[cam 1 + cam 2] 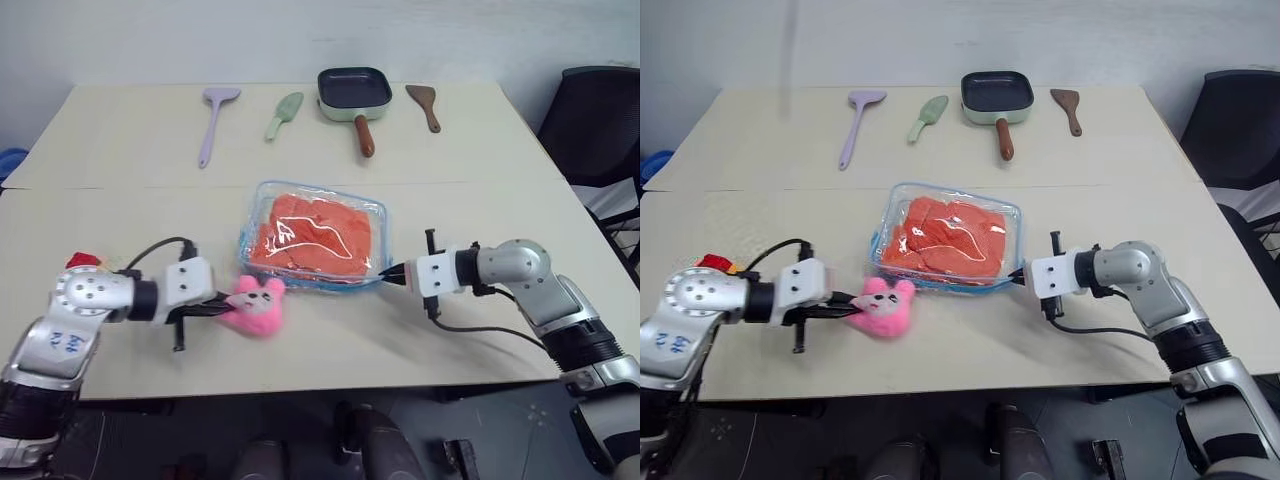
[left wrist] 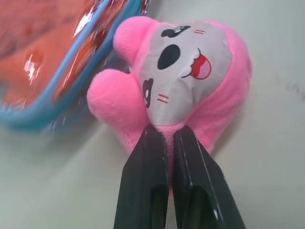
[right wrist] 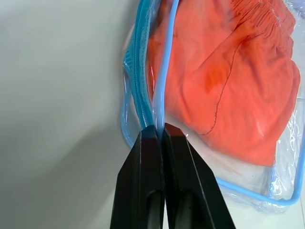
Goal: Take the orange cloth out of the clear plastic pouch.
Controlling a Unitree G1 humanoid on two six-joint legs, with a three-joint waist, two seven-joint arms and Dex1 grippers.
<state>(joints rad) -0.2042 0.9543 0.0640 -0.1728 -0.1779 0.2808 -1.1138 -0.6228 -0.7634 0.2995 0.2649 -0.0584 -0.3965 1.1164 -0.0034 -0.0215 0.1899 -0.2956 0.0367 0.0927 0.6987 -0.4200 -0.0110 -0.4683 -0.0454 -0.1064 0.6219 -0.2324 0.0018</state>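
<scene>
Where head views blur, plush face (image 2: 183, 67).

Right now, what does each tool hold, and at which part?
The left tool pinches the pink plush toy at its lower edge. The right tool clamps the light blue trim of the clear plastic pouch.

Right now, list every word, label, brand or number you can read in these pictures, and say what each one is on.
No text can be read for certain.
Left arm: blue marks on the grey shell, too small and blurred to read.
Pink plush toy: a printed face only, no letters.
Clear plastic pouch, orange cloth, pan, spatulas: no writing visible.
</scene>
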